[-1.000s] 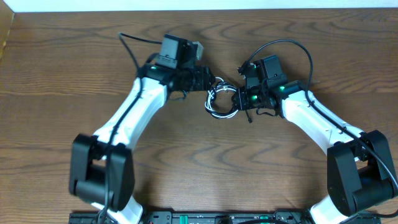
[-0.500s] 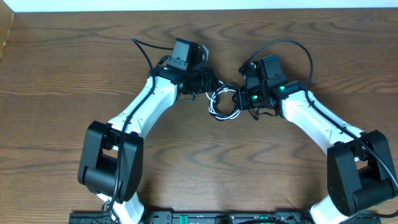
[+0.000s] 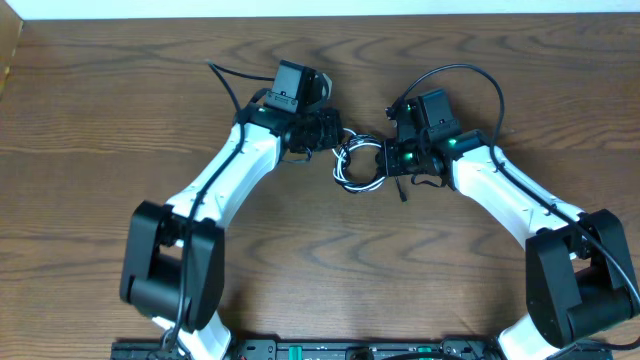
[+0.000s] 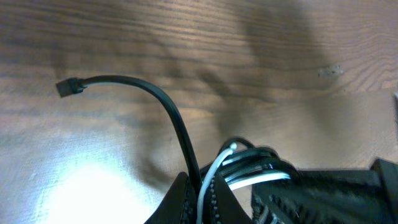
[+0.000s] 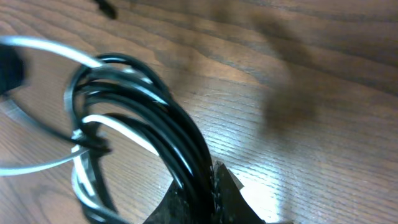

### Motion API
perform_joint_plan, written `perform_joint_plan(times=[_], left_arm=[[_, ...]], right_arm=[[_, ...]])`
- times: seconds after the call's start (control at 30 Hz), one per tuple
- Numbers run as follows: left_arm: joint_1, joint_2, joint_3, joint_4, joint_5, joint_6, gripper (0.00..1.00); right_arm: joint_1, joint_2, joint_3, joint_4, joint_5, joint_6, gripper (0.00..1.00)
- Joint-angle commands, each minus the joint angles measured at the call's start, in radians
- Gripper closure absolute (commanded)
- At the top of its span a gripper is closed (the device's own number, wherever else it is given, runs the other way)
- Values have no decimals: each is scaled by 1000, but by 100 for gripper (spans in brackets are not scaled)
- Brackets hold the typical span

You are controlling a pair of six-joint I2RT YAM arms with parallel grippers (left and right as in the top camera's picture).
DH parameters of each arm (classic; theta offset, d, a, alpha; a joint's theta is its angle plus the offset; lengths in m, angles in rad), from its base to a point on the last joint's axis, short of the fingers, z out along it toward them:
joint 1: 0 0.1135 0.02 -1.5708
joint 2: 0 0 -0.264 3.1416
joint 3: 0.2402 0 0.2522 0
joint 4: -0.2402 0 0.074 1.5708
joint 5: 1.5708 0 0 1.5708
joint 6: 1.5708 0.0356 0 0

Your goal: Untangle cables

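The looped bundle of thin black and white cords (image 3: 357,164) is held up above the brown wood-grain desk (image 3: 100,120), directly between the two end effectors and touching both. Its longer span runs from one to the other.

The left end effector (image 3: 332,137) is pinched narrow on the bundle's near edge. In its wrist view, a black cord (image 4: 168,109) and a white cord (image 4: 214,177) both pass between the fingers. The black one arcs up and away from them to a small plug end (image 4: 67,88) in the air above the desk.

The right end effector (image 3: 390,160) is clamped on several black strands (image 5: 168,134) at the opposite edge, with white loops (image 5: 115,127) just beyond.

Neither arm is nearer, since each has hold of the bundle. Any pull apart would, I judge, run along the line between them. No container is in view.
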Motion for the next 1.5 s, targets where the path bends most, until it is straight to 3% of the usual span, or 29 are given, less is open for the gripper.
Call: perform_joint_plan(times=[0.0, 0.27, 0.57, 0.67, 0.93, 1.17, 1.2, 1.33, 1.47], left_arm=[[13, -123, 21, -46, -14, -2, 92], [15, -270, 21, -148, -26, -1, 93], [15, -293, 21, -285, -19, -2, 92], [15, -309, 21, -267, -11, 3, 93], [15, -386, 21, -59, 65, 162, 93], [10, -307, 21, -28, 47, 160, 92], [11, -284, 21, -30, 47, 160, 90], [16, -182, 21, -13, 47, 161, 65], [16, -95, 21, 29, 55, 161, 53]], right_arm=[[0, 9, -2, -6, 41, 49, 97], [-4, 9, -2, -23, 107, 139, 99], [-4, 9, -2, -53, 177, 232, 99], [-4, 9, -2, -54, 177, 232, 99], [4, 9, -2, -50, 164, 200, 99], [33, 9, -2, -32, 98, 109, 99], [34, 9, -2, -30, 87, 99, 99], [31, 9, -2, -27, 50, 69, 99], [30, 9, -2, -30, 29, 40, 99]])
